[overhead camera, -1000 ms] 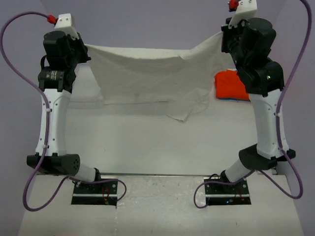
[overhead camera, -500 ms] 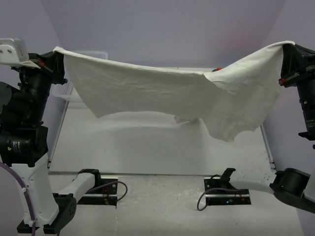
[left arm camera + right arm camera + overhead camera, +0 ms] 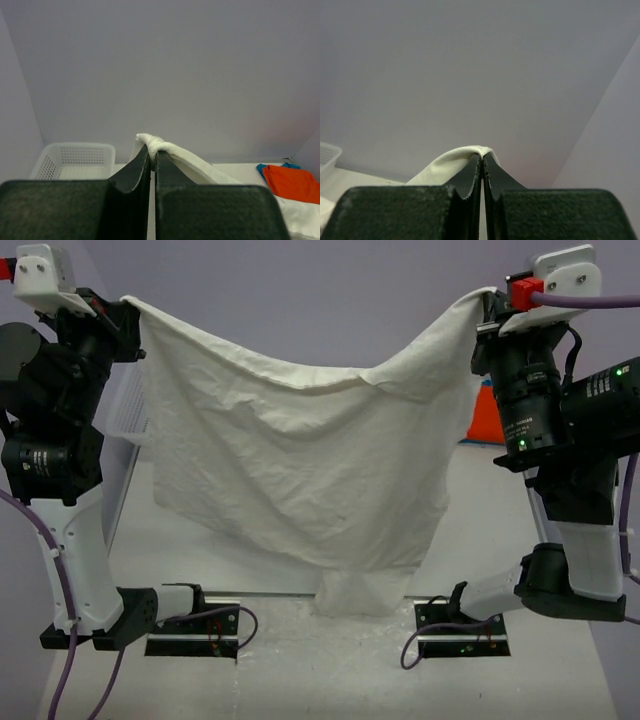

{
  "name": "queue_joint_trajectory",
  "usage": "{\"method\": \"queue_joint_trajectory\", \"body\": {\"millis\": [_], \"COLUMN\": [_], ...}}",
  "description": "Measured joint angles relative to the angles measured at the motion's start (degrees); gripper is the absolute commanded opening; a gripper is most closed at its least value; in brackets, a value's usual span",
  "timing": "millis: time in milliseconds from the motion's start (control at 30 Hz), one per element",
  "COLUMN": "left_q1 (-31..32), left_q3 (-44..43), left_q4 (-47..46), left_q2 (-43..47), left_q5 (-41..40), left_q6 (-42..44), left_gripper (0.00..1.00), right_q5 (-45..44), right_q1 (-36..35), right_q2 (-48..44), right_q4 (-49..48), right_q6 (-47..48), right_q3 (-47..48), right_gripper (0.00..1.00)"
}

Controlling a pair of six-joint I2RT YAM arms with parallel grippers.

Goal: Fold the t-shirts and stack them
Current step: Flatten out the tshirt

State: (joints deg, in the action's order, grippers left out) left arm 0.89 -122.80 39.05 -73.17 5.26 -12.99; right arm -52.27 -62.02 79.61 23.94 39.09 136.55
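Observation:
A large cream t-shirt (image 3: 300,470) hangs spread between both raised arms, its lower edge hanging across the table's near edge in the top view. My left gripper (image 3: 125,305) is shut on its upper left corner (image 3: 152,144). My right gripper (image 3: 487,302) is shut on the upper right corner (image 3: 470,152). An orange t-shirt (image 3: 485,420) lies at the back right, mostly behind the right arm; in the left wrist view the orange t-shirt (image 3: 295,182) rests on a blue t-shirt edge (image 3: 262,169).
A white mesh basket (image 3: 70,160) stands at the back left of the table, mostly hidden in the top view behind the left arm and the cloth. Lavender walls close in the back and sides.
Both arms have swung the cream t-shirt up and toward the camera. It now hangs lower in a deep sag, with its bottom edge hanging across the table's near edge in the top view.

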Motion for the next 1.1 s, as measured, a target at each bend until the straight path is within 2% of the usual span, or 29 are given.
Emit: {"method": "queue_joint_trajectory", "body": {"millis": [300, 433, 533, 600, 733, 800, 900, 967, 1100], "left_q1": [0.00, 0.00, 0.00, 0.00, 0.00, 0.00, 0.00, 0.00, 0.00], "left_q3": [-3.23, -3.21, -2.91, -1.07, 9.46, 13.07, 13.51, 11.85, 3.63], "left_q4": [-0.02, -0.02, -0.55, -1.73, -7.28, -7.67, -9.35, -9.27, -9.46], "left_q2": [4.22, 7.28, 9.14, 9.62, 9.20, 5.88, -2.60, -8.70, -20.11], "left_q5": [2.25, 3.52, 4.09, 4.55, 4.83, 4.46, 2.40, 0.33, -2.03], "left_q6": [-1.07, -1.36, -1.42, -1.44, -1.42, -1.16, 0.50, 2.23, 5.07], "left_gripper": [0.00, 0.00, 0.00, 0.00, 0.00, 0.00, 0.00, 0.00, 0.00], "right_q5": [-5.81, -8.02, -7.63, -5.31, 5.81, 12.52, 22.36, 28.06, 36.06], "right_q1": [-12.26, -16.37, -15.91, -11.04, 9.29, 18.56, 29.40, 35.23, 42.25], "right_q2": [-2.62, -5.73, -7.91, -8.74, -8.11, -6.10, -0.11, 6.03, 20.94], "right_q4": [-23.65, -32.02, -34.69, -29.59, -15.56, -9.88, -3.80, -0.92, 1.38], "right_q6": [21.59, 27.63, 27.17, 20.52, 3.06, -4.72, -13.18, -16.98, -21.20], "right_q3": [-5.49, -9.55, -12.96, -13.07, -11.85, -10.84, -6.86, -1.03, 10.62], "right_gripper": [0.00, 0.00, 0.00, 0.00, 0.00, 0.00, 0.00, 0.00, 0.00]}}
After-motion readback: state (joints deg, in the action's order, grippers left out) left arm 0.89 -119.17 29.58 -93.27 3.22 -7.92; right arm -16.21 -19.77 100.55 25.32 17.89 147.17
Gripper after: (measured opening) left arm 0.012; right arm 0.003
